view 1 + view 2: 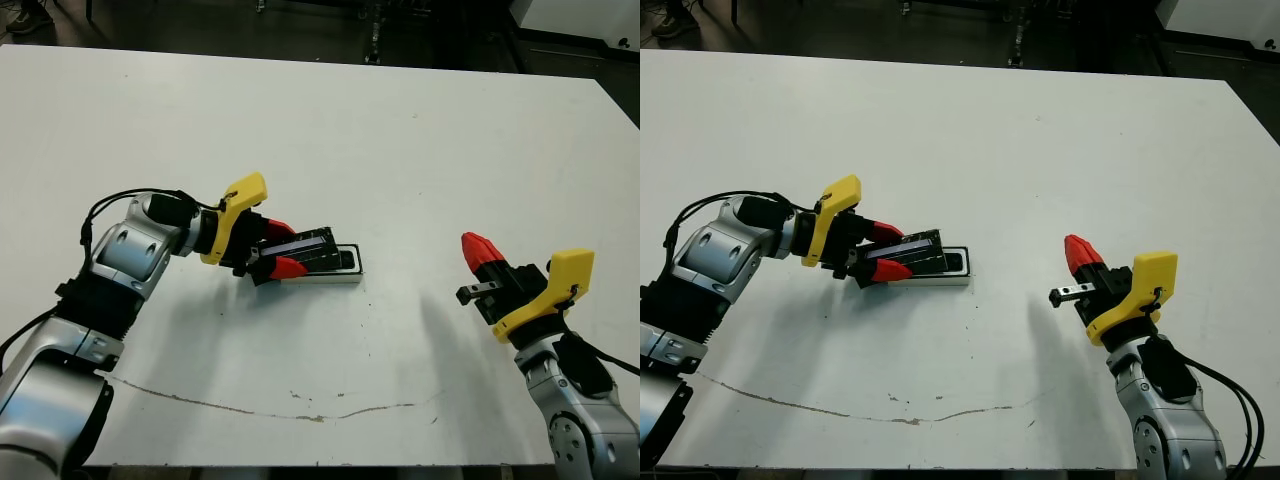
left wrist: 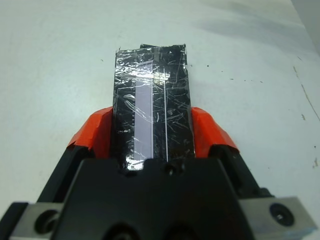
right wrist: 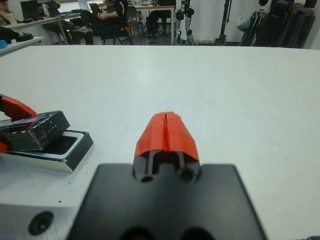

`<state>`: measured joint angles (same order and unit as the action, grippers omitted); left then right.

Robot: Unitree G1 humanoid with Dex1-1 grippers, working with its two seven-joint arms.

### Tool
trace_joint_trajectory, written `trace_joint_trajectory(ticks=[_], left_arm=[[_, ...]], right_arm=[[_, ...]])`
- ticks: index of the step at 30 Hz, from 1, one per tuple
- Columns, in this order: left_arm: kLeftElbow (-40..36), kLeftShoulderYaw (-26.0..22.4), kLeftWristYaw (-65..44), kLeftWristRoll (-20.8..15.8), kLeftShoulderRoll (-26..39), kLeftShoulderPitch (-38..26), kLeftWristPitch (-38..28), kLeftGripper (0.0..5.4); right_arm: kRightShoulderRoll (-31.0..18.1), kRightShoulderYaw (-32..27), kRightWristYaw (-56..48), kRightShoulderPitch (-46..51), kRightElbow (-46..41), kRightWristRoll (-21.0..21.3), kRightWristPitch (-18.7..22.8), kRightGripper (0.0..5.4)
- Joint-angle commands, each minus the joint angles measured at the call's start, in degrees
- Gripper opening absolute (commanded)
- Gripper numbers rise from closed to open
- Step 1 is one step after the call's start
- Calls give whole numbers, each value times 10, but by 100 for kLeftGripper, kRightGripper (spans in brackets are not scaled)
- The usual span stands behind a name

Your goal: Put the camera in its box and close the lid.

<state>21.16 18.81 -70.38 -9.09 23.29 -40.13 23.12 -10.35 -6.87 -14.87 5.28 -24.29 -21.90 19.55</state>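
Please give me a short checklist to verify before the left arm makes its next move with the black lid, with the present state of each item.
1. Left gripper grips the glossy speckled black lid between both red fingers: ok.
2. Flat black camera lies inside the shallow white-walled box: ok, it seems seated.
3. Lid lined up over the box: not ok, it is tilted, its far end above the box.
4. Box flat on the white table: ok.
5. Right gripper shut, empty, apart from the box: ok.
6. Lid's fit on the walls: cannot tell.
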Motion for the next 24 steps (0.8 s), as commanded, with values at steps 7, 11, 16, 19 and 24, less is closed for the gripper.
trace_joint_trajectory(ticks=[7, 11, 16, 19, 24], left_arm=[[2, 34, -13, 5, -31, 14, 23, 317], [4, 36, -15, 5, -37, 16, 12, 317], [5, 37, -14, 4, -43, 18, 16, 317], [-2, 41, -11, 7, -43, 19, 20, 317], [0, 42, -9, 7, -49, 28, -8, 317]], right_arm=[[0, -6, 6, 8, -3, -6, 7, 0], [0, -6, 4, 9, -1, -3, 2, 0], [-1, -7, 4, 9, -1, -4, 4, 0], [0, -7, 5, 9, -3, -7, 7, 0], [-1, -6, 8, 9, -5, -7, 10, 0]])
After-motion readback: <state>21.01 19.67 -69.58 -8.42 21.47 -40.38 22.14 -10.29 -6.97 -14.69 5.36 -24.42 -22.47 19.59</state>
